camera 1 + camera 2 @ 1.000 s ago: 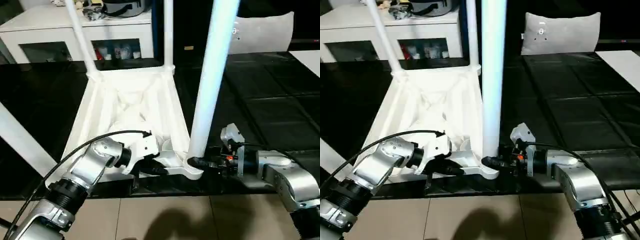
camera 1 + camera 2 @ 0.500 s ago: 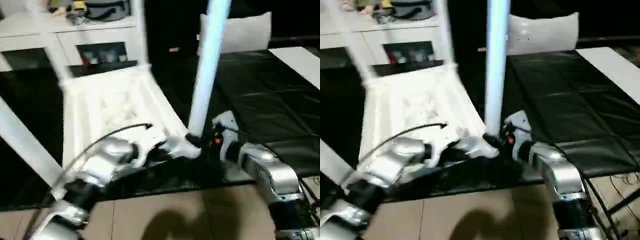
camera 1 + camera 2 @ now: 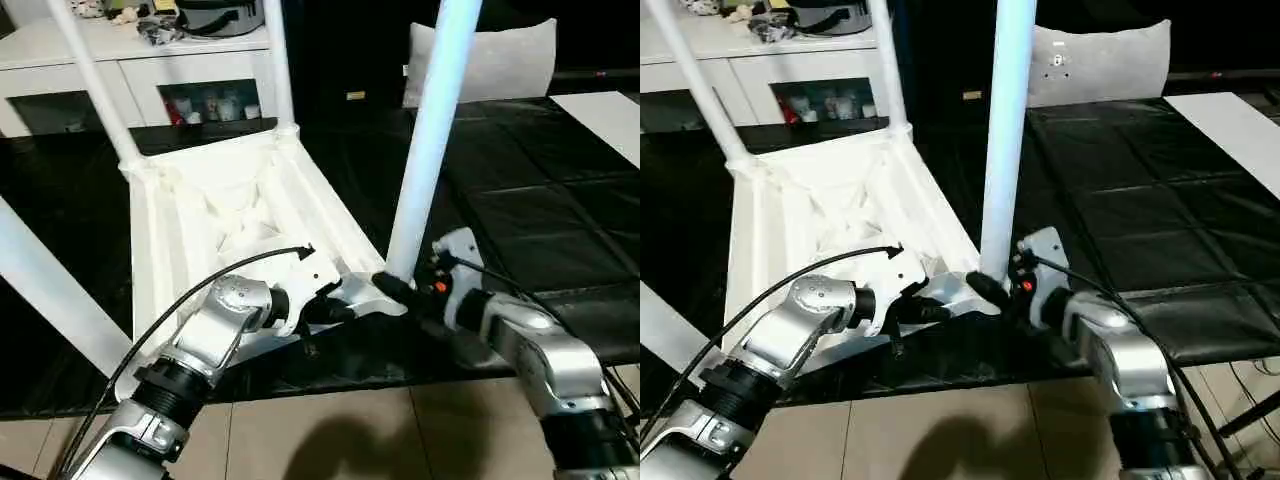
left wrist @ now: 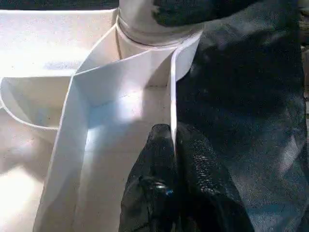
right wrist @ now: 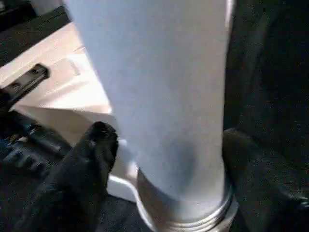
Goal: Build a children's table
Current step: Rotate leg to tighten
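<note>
The children's table (image 3: 215, 215) is lying upside down on a glossy black surface (image 3: 540, 190), ribbed underside up, with legs already standing in its corner sockets, so the job looks pretty far along. The near right leg (image 3: 425, 150) seems to be the one being seated or tightened right now. The right hand (image 5: 169, 159) is spread around the bottom of that leg just above its threaded collar, one finger on each side; whether it's really squeezed can't be told for sure, but it looks held. The left hand (image 4: 176, 145) is pinched shut on the thin rim of the tabletop right by that corner socket (image 4: 145, 34), bracing it. Next, the leg probably needs twisting home while the top is kept from sliding. Further out, a white low cabinet (image 3: 150, 70) with glass doors and clutter on top is seen, plus a grey cushion (image 3: 490, 60) and tiled floor (image 3: 330, 440).
</note>
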